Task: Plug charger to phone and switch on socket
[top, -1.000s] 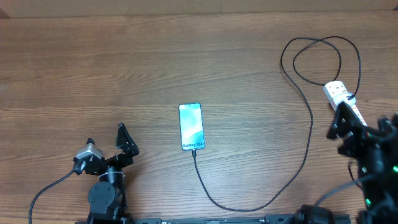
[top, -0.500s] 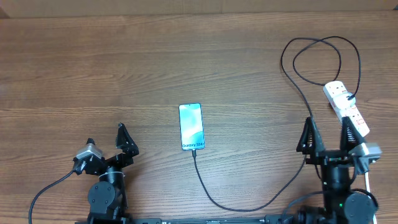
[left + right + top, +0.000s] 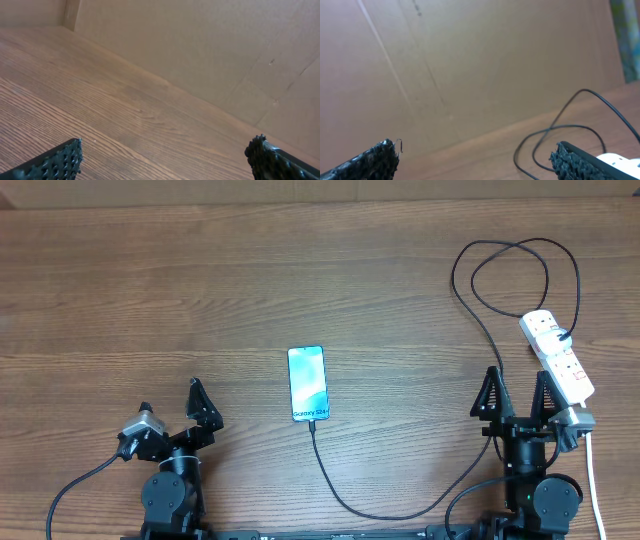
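Overhead view: right gripper (image 3: 516, 380), fingers spread and empty, has withdrawn from the socket (image 3: 557, 355) at far right. Left gripper (image 3: 170, 405) is likewise spread. The charger (image 3: 318, 450) meets the central phone (image 3: 307, 383); the task is likely complete.

Counting it off: one phone (image 3: 307, 383), just the one, screen lit. One charger (image 3: 497, 370), a single black cable looping across one wooden table (image 3: 150, 280). One socket (image 3: 556, 356) at the right edge, a lone white strip with one white cord (image 3: 592, 480); its outlets and red switches are too small to count. And two grippers, the left gripper (image 3: 162, 152) and the right gripper (image 3: 516, 392), two fingers apiece.
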